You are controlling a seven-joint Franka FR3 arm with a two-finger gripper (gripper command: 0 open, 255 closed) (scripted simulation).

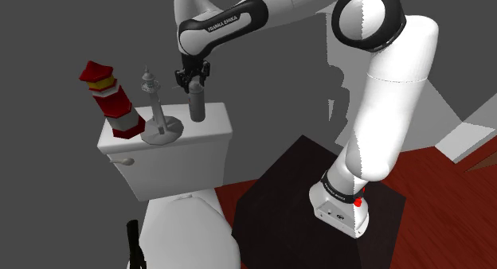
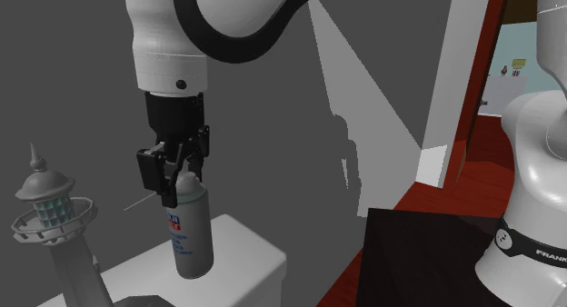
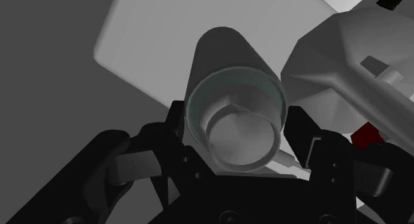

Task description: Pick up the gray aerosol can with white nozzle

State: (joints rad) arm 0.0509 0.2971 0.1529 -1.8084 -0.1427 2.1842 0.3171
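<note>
**Visitor:** BATHROOM: A white Franka arm reaches from its dark stand (image 1: 291, 188) over a white toilet tank (image 1: 217, 130), its black gripper (image 1: 194, 78) pointing down. What is it pinching?

**Bystander:** The gray aerosol can (image 2: 189, 237). The 2 fingers (image 3: 302, 133) press against its upper end, 1 on each side, flanking the pale nozzle (image 3: 240, 140). The can carries a red and blue label.

**Visitor:** Where does the can stand?

**Bystander:** Upright over the tank lid, in the half toward the shoulder view's right. Whether its base touches the lid, I cannot tell.

**Visitor:** And alongside it?

**Bystander:** 2 ornaments on the same lid. A gray tower model (image 1: 155, 108) is just beside the can. A red-and-white lighthouse (image 1: 110, 100) is farther toward the shoulder view's left. The toilet bowl (image 1: 187, 228) sits below the tank, and the floor (image 1: 446, 220) beyond the stand is red-brown.
</note>
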